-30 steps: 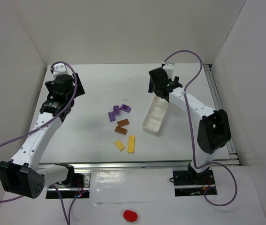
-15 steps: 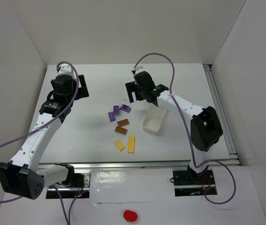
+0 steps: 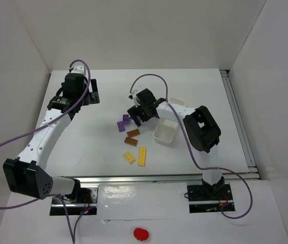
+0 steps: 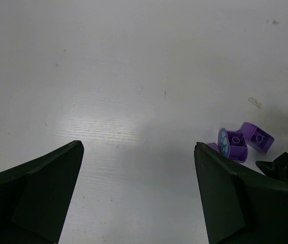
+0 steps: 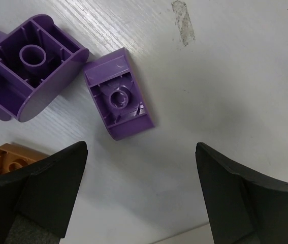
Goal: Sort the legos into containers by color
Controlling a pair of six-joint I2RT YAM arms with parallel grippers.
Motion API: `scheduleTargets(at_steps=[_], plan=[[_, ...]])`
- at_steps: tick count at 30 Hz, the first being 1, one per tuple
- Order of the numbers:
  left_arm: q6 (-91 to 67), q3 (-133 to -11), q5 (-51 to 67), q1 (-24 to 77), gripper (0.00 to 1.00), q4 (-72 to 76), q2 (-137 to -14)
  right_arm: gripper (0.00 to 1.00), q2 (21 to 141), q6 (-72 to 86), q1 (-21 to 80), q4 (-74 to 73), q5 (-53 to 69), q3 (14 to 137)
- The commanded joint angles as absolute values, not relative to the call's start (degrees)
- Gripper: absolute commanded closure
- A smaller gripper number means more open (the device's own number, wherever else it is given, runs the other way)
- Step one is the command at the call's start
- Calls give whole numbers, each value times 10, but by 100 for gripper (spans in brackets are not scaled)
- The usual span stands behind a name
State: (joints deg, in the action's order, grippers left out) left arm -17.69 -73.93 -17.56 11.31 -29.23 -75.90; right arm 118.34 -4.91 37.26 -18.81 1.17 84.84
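Legos point(image 3: 133, 133): seven, loose mid-way across table point(image 3: 98, 147), none visible in white tray point(image 3: 166, 133).
Right gripper point(image 5: 141, 148): swung from tray's far end to legos within last second; jaws apart, small purple brick point(image 5: 118, 101) just ahead. First pick looks imminent.
Left gripper point(image 4: 138, 147): jaws apart, empty, toward far-left corner.

White table point(image 3: 83, 137) with legos point(image 3: 133, 133) and tray point(image 3: 164, 140)

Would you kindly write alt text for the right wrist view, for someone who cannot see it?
The open right claw hovers above a small purple lego lying underside up on the table. A larger purple lego lies upper left; a brown-orange lego peeks in at the left edge.
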Motion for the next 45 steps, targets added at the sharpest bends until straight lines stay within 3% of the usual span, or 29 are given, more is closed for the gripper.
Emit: scheduleTargets(at_steps=[1, 13, 16, 24, 33, 39, 45], plan=[[-167, -759, -181, 113, 0, -298, -764, 6, 1196, -82, 384, -167, 26, 874], [-167, -759, -181, 113, 0, -303, -770, 29, 1238, -49, 389, -86, -17, 880], [-172, -759, -181, 113, 0, -303, -770, 43, 1238, -39, 395, -74, -17, 880], [-172, -766, -176, 113, 0, -314, -775, 57, 1140, 17, 396, -55, -85, 843], [-172, -783, -141, 119, 0, -325, -787, 57, 977, 132, 330, -47, -260, 703], [-197, -796, -117, 126, 0, -333, -809, 57, 949, 220, 240, -103, -258, 665], [-210, -830, -61, 131, 0, -366, -853, 56, 949, 239, 212, -109, -258, 653]])
